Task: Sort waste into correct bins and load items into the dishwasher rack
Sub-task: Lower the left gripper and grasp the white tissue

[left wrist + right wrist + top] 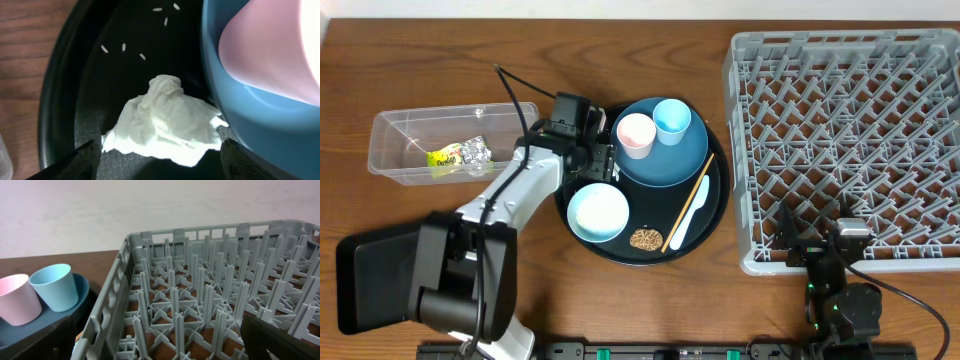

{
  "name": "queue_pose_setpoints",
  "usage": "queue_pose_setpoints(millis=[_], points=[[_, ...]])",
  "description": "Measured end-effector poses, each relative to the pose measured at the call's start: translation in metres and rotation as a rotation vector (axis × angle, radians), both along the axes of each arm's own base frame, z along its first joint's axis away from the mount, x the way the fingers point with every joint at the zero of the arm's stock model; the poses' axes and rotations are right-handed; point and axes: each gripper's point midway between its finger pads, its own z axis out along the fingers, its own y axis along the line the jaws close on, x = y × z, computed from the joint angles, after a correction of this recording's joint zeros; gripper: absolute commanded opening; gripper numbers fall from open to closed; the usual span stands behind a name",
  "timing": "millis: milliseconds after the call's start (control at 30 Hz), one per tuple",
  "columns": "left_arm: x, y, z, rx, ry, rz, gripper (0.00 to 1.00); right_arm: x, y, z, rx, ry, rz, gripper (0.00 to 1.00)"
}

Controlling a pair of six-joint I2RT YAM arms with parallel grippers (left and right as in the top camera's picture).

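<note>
My left gripper [601, 160] [160, 167] is open low over the round black tray [65, 100]. A crumpled white tissue [167, 117] lies on the tray just ahead of its fingertips, untouched, with rice grains [123, 47] beyond. Beside it stands the dark-blue plate [670, 160] with the pink cup [636, 134] and light-blue cup [672, 120]. On the tray are also the bowl [598, 212], brown scrap [645, 239], chopstick [692, 198] and knife [686, 222]. The clear tub [410, 125] holds the wrapper [445, 157] and foil [475, 152]. My right gripper [815, 245] [160, 350] hangs open, empty, at the near edge of the rack [850, 130].
The shallow black tray [370, 275] lies at the front left, partly hidden behind the left arm's base. A black cable runs from the left arm across the tub's right end. Bare wooden table shows between the round tray and the rack.
</note>
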Motion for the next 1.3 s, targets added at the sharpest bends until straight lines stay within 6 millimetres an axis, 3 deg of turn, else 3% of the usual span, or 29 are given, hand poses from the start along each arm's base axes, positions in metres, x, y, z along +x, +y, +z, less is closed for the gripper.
queue_pose_setpoints(millis=[200, 367, 733, 1000, 1100, 1300], points=[[0.001, 0.0, -0.022, 0.011, 0.035, -0.006, 0.78, 0.0, 0.0, 0.0, 0.0, 0.0, 0.0, 0.99], [0.003, -0.001, -0.024, 0.01, 0.028, -0.006, 0.77, 0.0, 0.0, 0.0, 0.0, 0.0, 0.0, 0.99], [0.004, -0.004, -0.023, -0.004, 0.024, -0.015, 0.06, 0.0, 0.0, 0.0, 0.0, 0.0, 0.0, 0.99], [0.004, -0.004, -0.02, -0.009, 0.018, -0.015, 0.06, 0.0, 0.0, 0.0, 0.0, 0.0, 0.0, 0.99], [0.007, -0.005, -0.002, -0.021, -0.023, -0.012, 0.06, 0.0, 0.0, 0.0, 0.0, 0.0, 0.0, 0.99], [0.014, -0.006, 0.085, -0.077, -0.238, -0.002, 0.06, 0.0, 0.0, 0.0, 0.0, 0.0, 0.0, 0.99]])
